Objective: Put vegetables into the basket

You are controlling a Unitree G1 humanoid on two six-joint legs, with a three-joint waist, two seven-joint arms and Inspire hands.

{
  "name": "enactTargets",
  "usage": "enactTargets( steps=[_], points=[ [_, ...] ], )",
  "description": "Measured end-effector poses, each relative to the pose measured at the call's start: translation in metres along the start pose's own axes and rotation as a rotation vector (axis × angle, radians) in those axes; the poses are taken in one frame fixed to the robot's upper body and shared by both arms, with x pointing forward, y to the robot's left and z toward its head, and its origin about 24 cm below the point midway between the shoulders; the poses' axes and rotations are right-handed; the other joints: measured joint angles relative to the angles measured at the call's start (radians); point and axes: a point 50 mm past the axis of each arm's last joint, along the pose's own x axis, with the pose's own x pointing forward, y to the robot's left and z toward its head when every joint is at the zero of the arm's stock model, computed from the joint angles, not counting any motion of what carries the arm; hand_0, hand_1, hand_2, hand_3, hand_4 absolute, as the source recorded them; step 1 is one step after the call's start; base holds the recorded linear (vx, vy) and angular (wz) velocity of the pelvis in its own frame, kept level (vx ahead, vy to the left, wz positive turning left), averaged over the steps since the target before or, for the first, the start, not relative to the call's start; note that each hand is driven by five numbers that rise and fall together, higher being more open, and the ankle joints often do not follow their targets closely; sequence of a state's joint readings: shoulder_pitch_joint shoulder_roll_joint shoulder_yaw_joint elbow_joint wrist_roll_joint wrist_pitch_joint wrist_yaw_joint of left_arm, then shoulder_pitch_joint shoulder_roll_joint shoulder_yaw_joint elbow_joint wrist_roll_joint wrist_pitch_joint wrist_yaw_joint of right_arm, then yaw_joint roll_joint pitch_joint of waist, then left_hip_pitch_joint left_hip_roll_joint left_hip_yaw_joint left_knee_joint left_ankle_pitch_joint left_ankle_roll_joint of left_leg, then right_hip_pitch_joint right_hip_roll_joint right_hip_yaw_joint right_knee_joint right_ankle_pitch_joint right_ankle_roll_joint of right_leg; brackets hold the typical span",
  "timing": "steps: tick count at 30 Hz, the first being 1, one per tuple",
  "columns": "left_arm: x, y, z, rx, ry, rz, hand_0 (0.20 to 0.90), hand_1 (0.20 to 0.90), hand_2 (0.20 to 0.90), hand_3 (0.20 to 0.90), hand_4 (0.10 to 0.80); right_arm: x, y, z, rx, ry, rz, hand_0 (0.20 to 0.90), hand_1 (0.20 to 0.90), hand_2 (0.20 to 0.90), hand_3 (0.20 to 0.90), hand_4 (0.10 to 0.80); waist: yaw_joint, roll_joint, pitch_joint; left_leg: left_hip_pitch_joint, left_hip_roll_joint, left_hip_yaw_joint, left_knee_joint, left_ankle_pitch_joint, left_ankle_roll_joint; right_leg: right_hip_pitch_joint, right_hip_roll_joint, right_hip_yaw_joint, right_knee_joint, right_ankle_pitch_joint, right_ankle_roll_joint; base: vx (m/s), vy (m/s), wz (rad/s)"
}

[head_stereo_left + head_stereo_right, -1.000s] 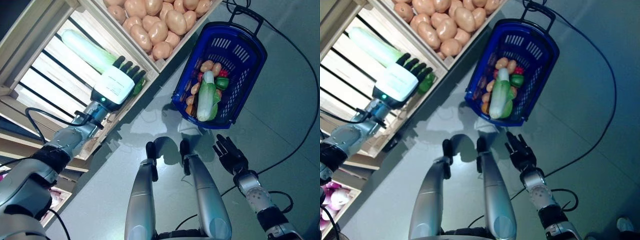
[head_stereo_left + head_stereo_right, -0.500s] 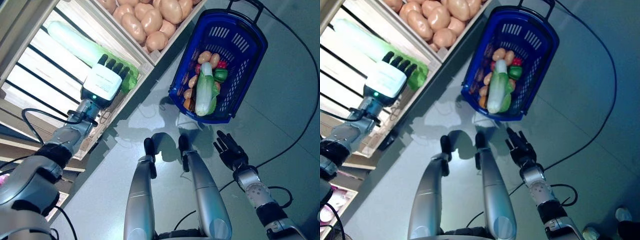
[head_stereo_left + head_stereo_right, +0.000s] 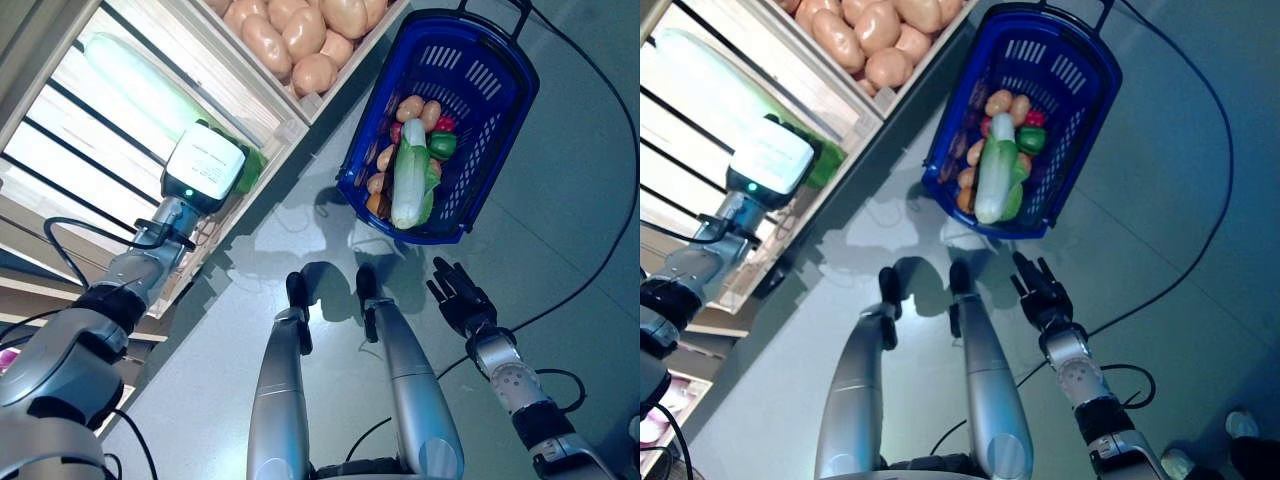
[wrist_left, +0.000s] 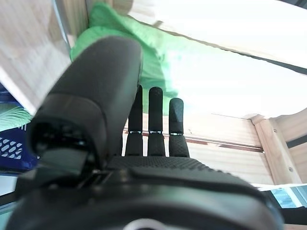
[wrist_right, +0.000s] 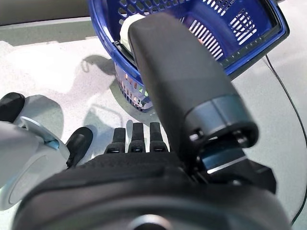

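Note:
The blue basket (image 3: pixel 480 80) stands on the grey floor and holds a long white-green cabbage (image 3: pixel 408 185), potatoes (image 3: pixel 410 108) and a green pepper (image 3: pixel 441 147). My left hand (image 3: pixel 205 170) reaches into a wooden crate of the stand. Its fingers (image 4: pixel 156 115) are half bent and lie by the green leafy end (image 4: pixel 144 52) of a long pale cabbage (image 3: pixel 140 85). In the eye views the back of the hand mostly hides these fingers. My right hand (image 3: pixel 458 300) hovers low over the floor just in front of the basket (image 5: pixel 249 43), with fingers (image 5: pixel 136 136) straight and nothing in it.
The wooden stand (image 3: pixel 275 125) with slatted crates runs along the left, its front edge close to the basket's left side. Grey floor lies to the right of the basket. A person's light shoe (image 3: pixel 1241 424) shows at the lower right.
My left hand has pushed further into the crate toward the cabbage's green end, and its fingers have curled half closed. The right hand has stayed in place. The camera has shifted slightly.

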State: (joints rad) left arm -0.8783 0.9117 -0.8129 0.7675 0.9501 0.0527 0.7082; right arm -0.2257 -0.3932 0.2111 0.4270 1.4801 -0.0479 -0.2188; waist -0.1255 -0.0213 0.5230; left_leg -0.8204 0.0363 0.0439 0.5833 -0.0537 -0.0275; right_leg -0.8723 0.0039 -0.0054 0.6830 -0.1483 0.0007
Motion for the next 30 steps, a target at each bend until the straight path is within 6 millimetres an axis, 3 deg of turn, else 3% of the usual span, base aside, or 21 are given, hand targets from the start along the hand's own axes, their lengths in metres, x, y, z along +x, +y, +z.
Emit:
enactTargets(
  steps=[2,22,30],
  points=[
    [-0.001,-0.001,-0.001,0.003,0.006,0.005,0.300,0.300,0.300,0.300,0.400,0.001,0.002,0.001,-0.001,-0.002,0.006,0.900,0.900,0.900,0.900,0.800,0.000,0.000,0.000,-0.005,0.000,0.000,0.003,0.000,0.001,-0.004,0.000,0.001,0.000,0.002,0.002,0.000,0.018,-0.01],
    [-0.001,-0.001,0.003,-0.030,0.021,0.055,0.300,0.300,0.300,0.300,0.400,0.002,0.006,0.002,-0.021,-0.006,0.016,0.900,0.900,0.900,0.900,0.800,0.002,-0.018,0.000,-0.025,-0.001,-0.005,0.015,-0.003,0.005,-0.016,0.000,0.000,0.000,0.007,0.006,0.002,0.002,0.00],
    [0.004,0.015,0.010,-0.085,-0.038,0.220,0.300,0.300,0.300,0.300,0.400,0.002,0.006,0.000,-0.025,0.009,0.017,0.900,0.900,0.900,0.900,0.800,0.006,-0.018,-0.001,-0.025,-0.002,-0.006,0.003,-0.001,0.004,-0.017,0.000,0.000,-0.010,0.008,0.006,0.004,0.000,0.00]
  ],
)
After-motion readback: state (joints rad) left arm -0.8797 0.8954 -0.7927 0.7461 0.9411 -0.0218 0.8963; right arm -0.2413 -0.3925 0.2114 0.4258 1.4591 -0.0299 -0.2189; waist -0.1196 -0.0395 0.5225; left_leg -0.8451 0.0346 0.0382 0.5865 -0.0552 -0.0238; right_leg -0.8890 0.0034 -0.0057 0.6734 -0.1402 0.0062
